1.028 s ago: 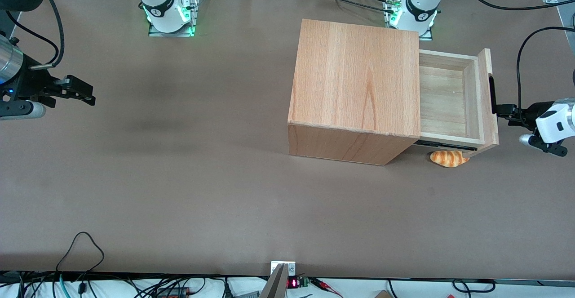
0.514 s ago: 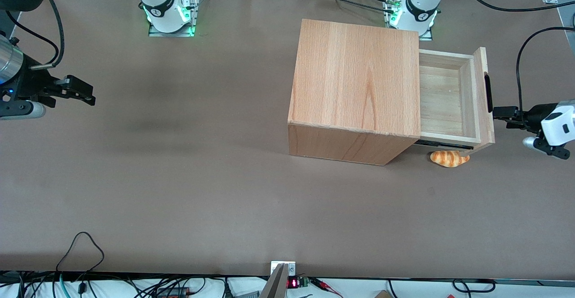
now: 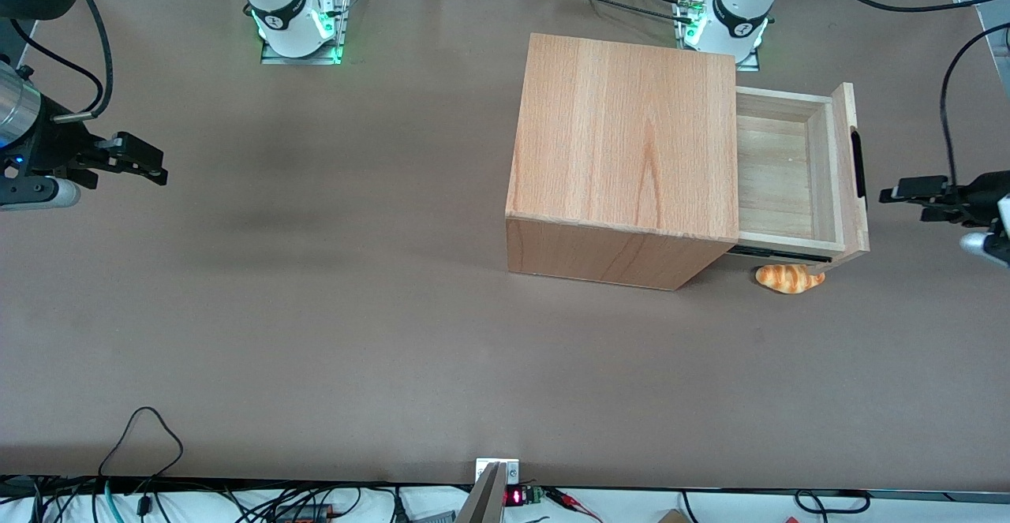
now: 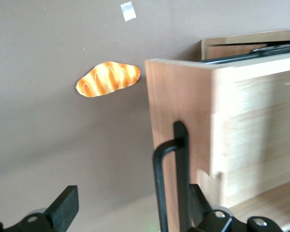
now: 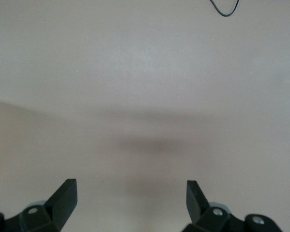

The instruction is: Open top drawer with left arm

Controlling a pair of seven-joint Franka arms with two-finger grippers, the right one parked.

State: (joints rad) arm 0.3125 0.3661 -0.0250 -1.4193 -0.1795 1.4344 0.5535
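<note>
The top drawer (image 3: 825,168) stands pulled well out of the wooden cabinet (image 3: 623,136), its pale plank floor showing. Its black bar handle (image 3: 858,164) sits on the thick front panel (image 4: 178,111). The left arm's gripper (image 3: 899,191) hovers in front of the drawer, a short gap away from the handle, open and holding nothing. In the left wrist view the gripper (image 4: 132,205) has its fingers (image 4: 66,208) spread wide, and the handle (image 4: 160,179) shows ahead of them without touching either.
A croissant-shaped bread (image 3: 787,278) lies on the brown table under the drawer's corner nearest the front camera, also seen as bread (image 4: 108,79) beside the drawer front. A small white tape patch (image 4: 128,10) marks the table.
The gripper let go of the handle and backed away from the drawer front toward the working arm's end. The drawer slid back in slightly, then stayed still.
</note>
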